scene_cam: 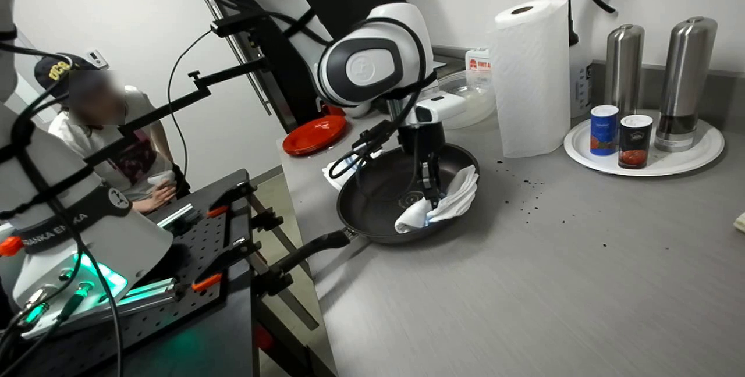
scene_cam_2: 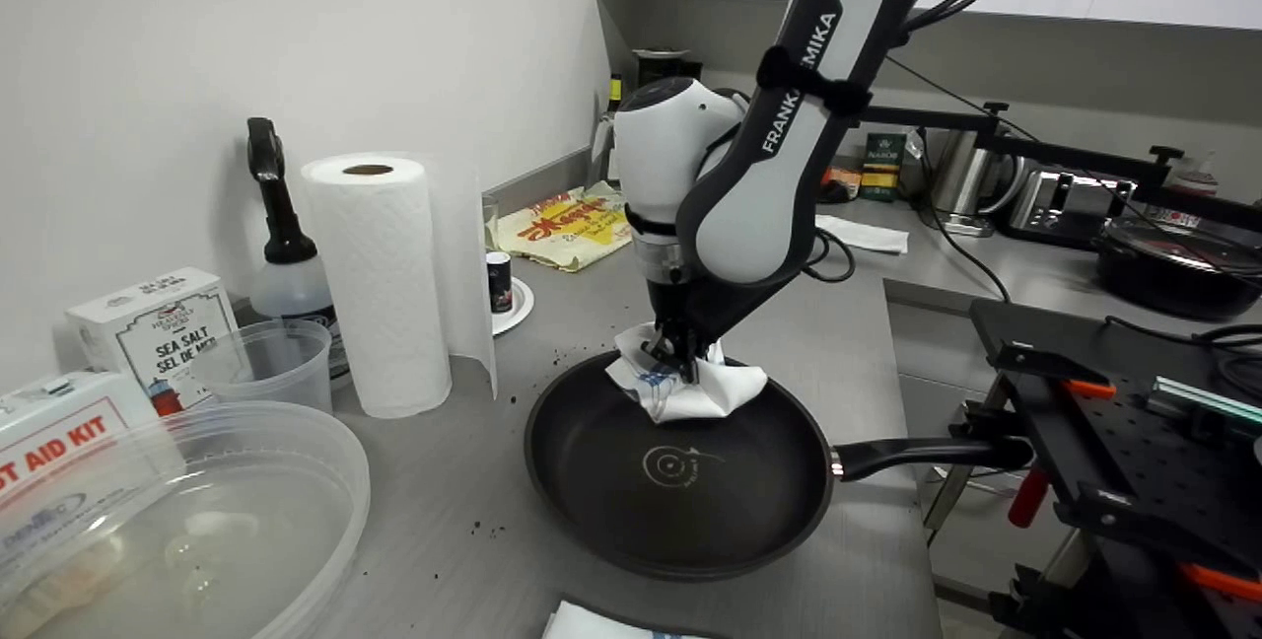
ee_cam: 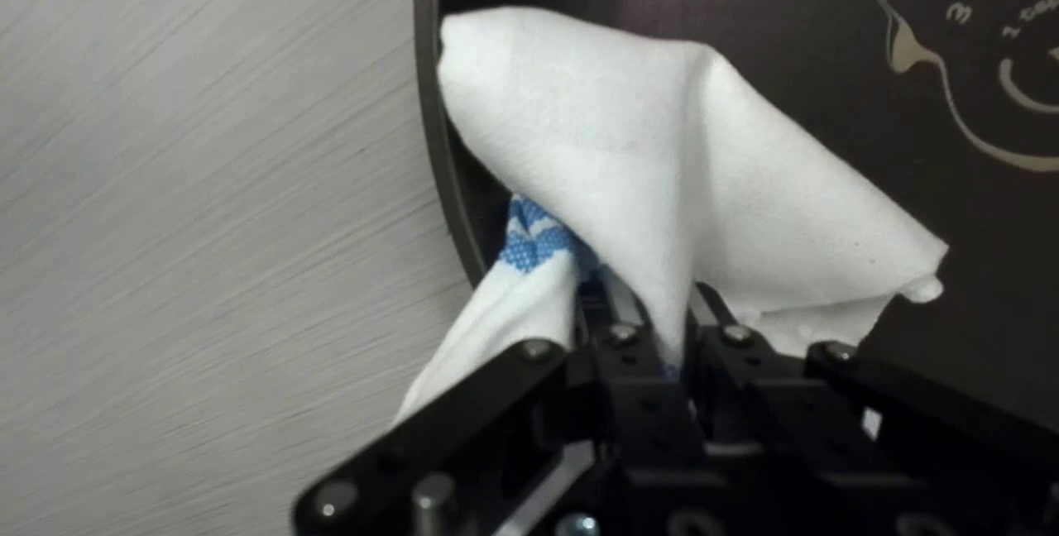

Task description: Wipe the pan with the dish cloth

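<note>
The dark frying pan (scene_cam: pixel 369 208) lies on the grey counter and also shows in an exterior view (scene_cam_2: pixel 680 531), its black handle reaching past the counter edge. My gripper (scene_cam: pixel 433 202) points down over one side of the pan; its jaws also show in an exterior view (scene_cam_2: pixel 682 368). It is shut on the white dish cloth with blue stripes (scene_cam: pixel 460 199), which is bunched between the fingers (ee_cam: pixel 654 313). In the wrist view, the cloth (ee_cam: pixel 579 106) spreads over the pan (ee_cam: pixel 794 15) near its rim, and one end hangs over the rim. The cloth hides the fingertips.
A second folded white cloth (scene_cam_2: pixel 611 625) lies beside the pan. A paper towel roll (scene_cam_2: pixel 380 294), a clear plastic tub (scene_cam_2: pixel 350 481) and a white plate with shakers (scene_cam: pixel 582 156) stand along the wall. A red plate (scene_cam: pixel 317 135) lies behind. Dark crumbs (scene_cam: pixel 529 194) dot the counter.
</note>
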